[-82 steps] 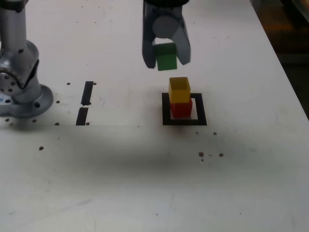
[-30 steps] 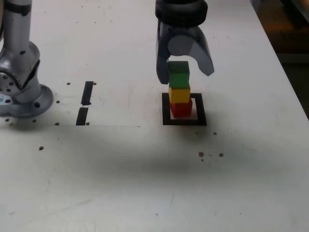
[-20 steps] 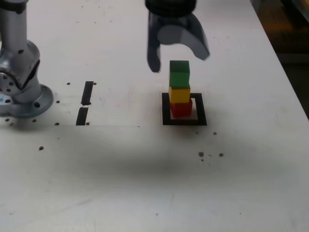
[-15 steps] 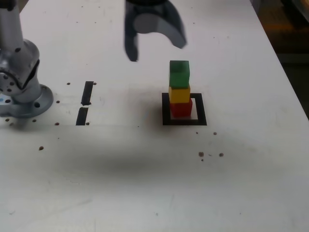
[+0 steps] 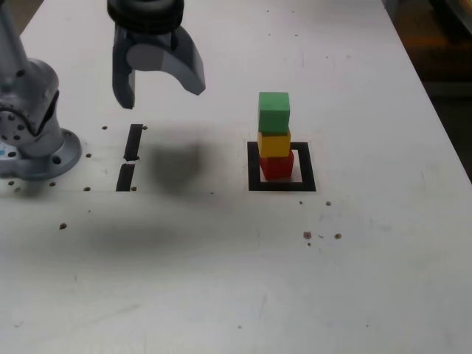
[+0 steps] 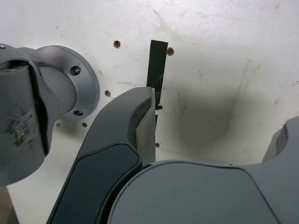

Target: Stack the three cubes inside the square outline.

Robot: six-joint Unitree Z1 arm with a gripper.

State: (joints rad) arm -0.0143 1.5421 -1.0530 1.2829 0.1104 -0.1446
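In the exterior view the three cubes stand stacked: the red cube [image 5: 277, 165] at the bottom, the yellow cube [image 5: 274, 143] on it, the green cube [image 5: 274, 111] on top. The stack rests inside the square outline [image 5: 255, 172], toward its front left part. My gripper [image 5: 161, 94] hangs open and empty above the table, well off to the exterior view's left of the stack. In the wrist view the gripper [image 6: 215, 121] shows wide-spread fingers [image 6: 126, 126] over white table; no cube appears there.
Two short black tape strips [image 5: 133, 141] lie under the gripper; one tape strip [image 6: 156, 65] shows in the wrist view. The arm's grey base [image 5: 33, 140] stands at the exterior view's left edge, and the base [image 6: 37, 107] fills the wrist view's side. Small holes dot the white table [image 5: 221, 280].
The gripper let go of the green cube on the stack, opened, rose, and swung away toward the exterior view's left. The stack has stayed still.
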